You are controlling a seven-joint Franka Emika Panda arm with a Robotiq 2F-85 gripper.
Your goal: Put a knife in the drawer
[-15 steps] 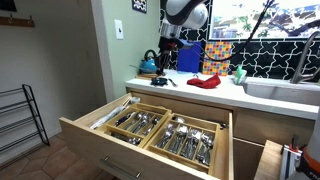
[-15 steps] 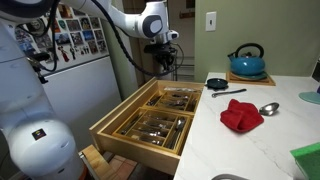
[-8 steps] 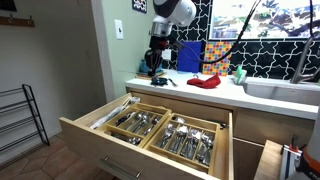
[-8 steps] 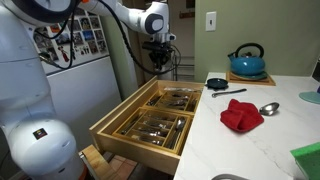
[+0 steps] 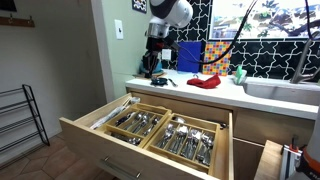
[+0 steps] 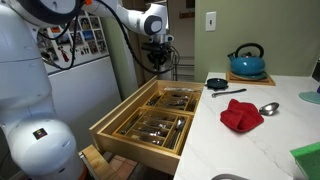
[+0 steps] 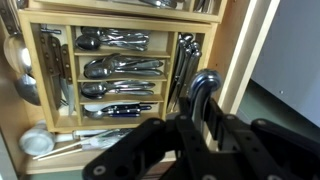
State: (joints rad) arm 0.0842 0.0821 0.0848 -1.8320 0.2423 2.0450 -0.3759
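The drawer point(image 5: 92, 137) stood pulled fully out below the white counter point(image 6: 262, 142), its wooden organiser point(image 7: 72, 80) packed with cutlery; in both exterior views the gripper point(image 5: 153, 62) hung above the drawer's front part, away from the counter edge and well clear of the trays. From the wrist view the gripper point(image 7: 207, 122) appeared closed on the knife point(image 7: 205, 88) — only a rounded, gleaming steel end showed, standing up between the dark, blurred fingers point(image 7: 228, 128), so the grip could be read but not the blade's full shape. Beneath it lay the organiser's compartments: spoons point(image 7: 118, 68) stacked sideways in the short slots, blue-handled pieces point(image 7: 125, 108) in the slot just beside them, and more cutlery point(image 7: 185, 60) lengthwise in the long slot next to the gripper; a ladle point(image 7: 25, 85) sat in the outer tray. On the counter in an exterior view rested a red cloth point(image 6: 241, 115), a large spoon point(image 6: 268, 107) just beside it, a black-handled utensil point(image 6: 228, 92) and a blue kettle point(image 6: 246, 62) — all apart from the arm.
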